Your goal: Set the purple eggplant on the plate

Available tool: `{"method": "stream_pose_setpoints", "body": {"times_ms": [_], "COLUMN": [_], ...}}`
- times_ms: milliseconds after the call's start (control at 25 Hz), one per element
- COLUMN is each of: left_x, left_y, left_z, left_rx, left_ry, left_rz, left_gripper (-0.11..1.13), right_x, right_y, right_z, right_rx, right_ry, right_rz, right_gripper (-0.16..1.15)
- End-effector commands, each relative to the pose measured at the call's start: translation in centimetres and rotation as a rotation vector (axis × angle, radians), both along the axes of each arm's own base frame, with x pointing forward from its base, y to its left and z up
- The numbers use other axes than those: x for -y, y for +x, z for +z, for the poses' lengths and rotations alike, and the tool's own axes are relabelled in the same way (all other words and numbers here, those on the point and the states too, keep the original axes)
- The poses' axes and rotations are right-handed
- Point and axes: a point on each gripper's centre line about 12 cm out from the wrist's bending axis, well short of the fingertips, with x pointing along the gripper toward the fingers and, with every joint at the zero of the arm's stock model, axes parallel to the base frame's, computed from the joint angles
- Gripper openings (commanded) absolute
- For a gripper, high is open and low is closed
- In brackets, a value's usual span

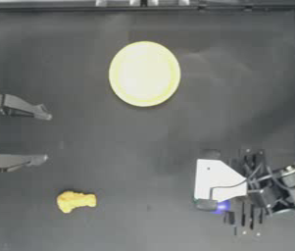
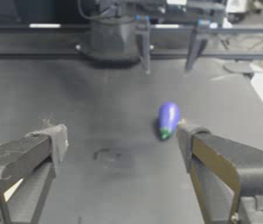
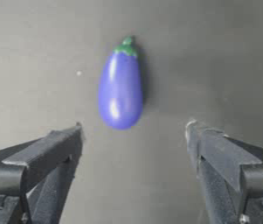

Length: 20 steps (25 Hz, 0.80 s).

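The purple eggplant [image 3: 120,89] lies on the dark table, glossy blue-purple with a green stem tip. In the top view only a small blue bit of the eggplant [image 1: 223,206] shows under the right arm. My right gripper [image 3: 133,128] hovers over it, open, with the eggplant's rounded end just ahead of the gap and touching neither jaw. The eggplant [image 2: 168,119] also shows far off in the left wrist view. The pale yellow plate [image 1: 144,73] sits at the top centre with nothing on it. My left gripper [image 1: 43,137] is parked at the left edge, open.
A lumpy yellow item [image 1: 76,200] lies at the lower left. The right arm's white mount [image 1: 215,180] covers the table beside the eggplant. A raised frame [image 1: 143,7] borders the table's far side.
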Motion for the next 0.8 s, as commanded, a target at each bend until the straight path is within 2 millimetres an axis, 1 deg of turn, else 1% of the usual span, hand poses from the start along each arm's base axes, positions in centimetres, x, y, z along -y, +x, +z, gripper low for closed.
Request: {"method": "stream_pose_setpoints", "body": {"times_ms": [40,160,400,800], "left_x": [0.0,0.0,0.0,0.0], "left_y": [0.2,0.3,0.3,0.3], "left_z": [0.7,0.7,0.7,0.6], "left_rx": [0.015,0.015,0.014,0.012], "left_ry": [-0.001,-0.003,-0.006,-0.007], "left_rz": [0.002,0.0,0.002,0.002], "left_gripper": [1.03,1.03,1.03,1.03], "right_x": [-0.4,-0.4,-0.7,-0.9], "right_y": [0.5,0.5,0.7,1.0], "right_z": [-0.3,-1.7,-4.0,-6.7], "right_rx": [0.018,0.017,0.042,0.034], "right_ry": [0.01,0.014,0.039,0.051], "right_rz": [-0.008,-0.009,-0.019,-0.028], "right_gripper": [0.98,0.98,0.98,0.98]}}
